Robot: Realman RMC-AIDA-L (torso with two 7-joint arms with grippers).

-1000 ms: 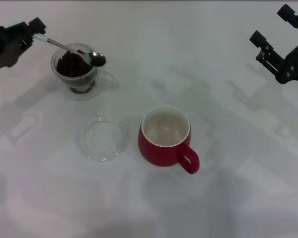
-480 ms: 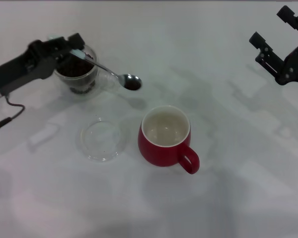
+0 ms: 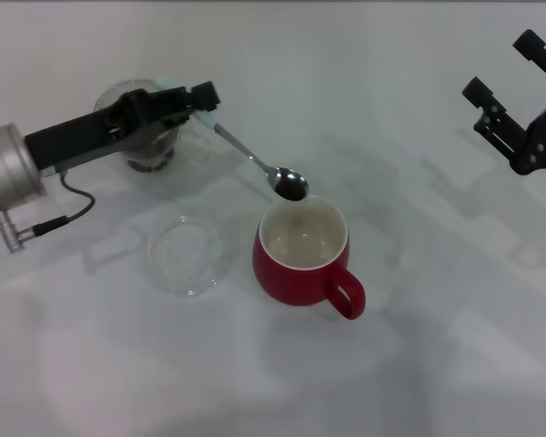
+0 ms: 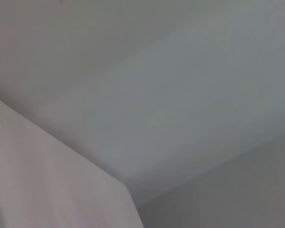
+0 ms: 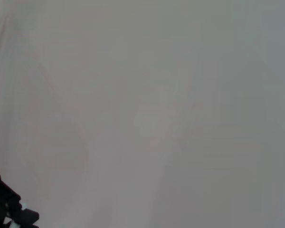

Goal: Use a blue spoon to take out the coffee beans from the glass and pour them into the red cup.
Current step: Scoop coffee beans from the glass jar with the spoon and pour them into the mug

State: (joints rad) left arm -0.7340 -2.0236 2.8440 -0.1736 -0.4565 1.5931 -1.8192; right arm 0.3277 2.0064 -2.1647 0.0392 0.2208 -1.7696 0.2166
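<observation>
Left claw (image 3: pixel 203 102) is clamped on the pale handle of the blue spoon (image 3: pixel 255 159), up near the glass (image 3: pixel 146 137), with the stem angling down and toward the red cup (image 3: pixel 302 252). On my head view the spoon's bowl sits right at the far rim of the cup, and I can see a dark load of coffee beans (image 3: pixel 292 188) in it. The glass is mostly hidden behind my left arm, so I cannot tell how much is left inside. A shallow clear dish (image 3: pixel 188 256) lies on the worktop (image 3: pixel 391 346) just beside the cup, on my left.

I judge the step in hand to be the pour. To do it well I would carry the bowl a little further, so it sits over the cream inside and not over the rim, keep it level until then, then roll the wrist slowly so the beans slide off rather than bounce. Tipping now risks beans striking the rim and scattering across the worktop. I would also keep the stem clear of the cup's edge.

Right claw (image 3: pixel 505 105) hangs parked at the far right, fingers apart, holding nothing.
</observation>
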